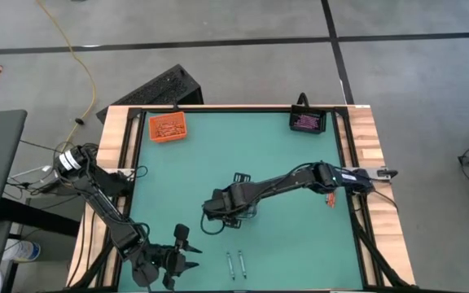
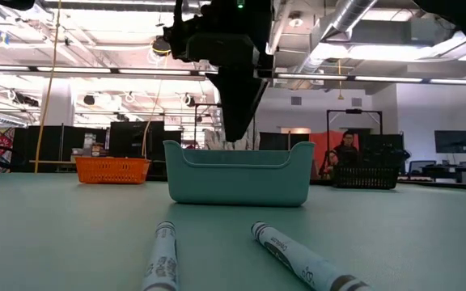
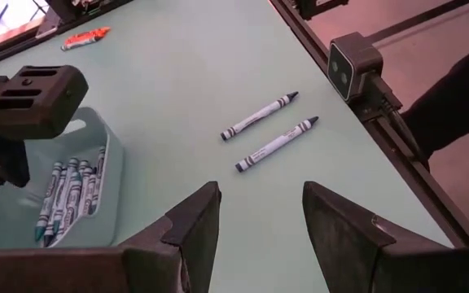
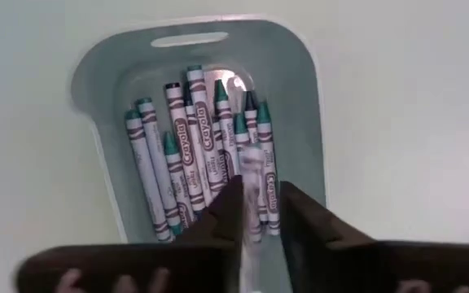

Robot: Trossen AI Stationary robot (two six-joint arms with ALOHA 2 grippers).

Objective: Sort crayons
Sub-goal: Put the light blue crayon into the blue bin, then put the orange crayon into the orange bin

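A clear-grey tray (image 4: 194, 39) stands mid-table with several grey-blue crayons (image 4: 181, 155) lying in it. My right gripper (image 4: 260, 189) hangs over it, pointing down, its fingers slightly apart. A blurred grey-blue crayon (image 4: 252, 167) shows in the gap between them. Two more grey-blue crayons (image 3: 259, 116) (image 3: 277, 144) lie flat on the mat near the table's front edge. My left gripper (image 3: 259, 220) waits open at the front left with nothing between its fingers. My right gripper's fingers (image 4: 233, 203) stand on either side of the blurred crayon's near end (image 4: 253, 191), coming from above and pointing down into the tray. I cannot tell whether they touch it. The crayon points down among the crayons in the tray.
An orange tray (image 1: 168, 128) sits at the far left corner and a black tray (image 1: 308, 122) at the far right. Two orange-red crayons lie near the right edge. A camera block (image 3: 354, 67) stands at the front edge. A person (image 2: 346, 149) sits beyond the table.
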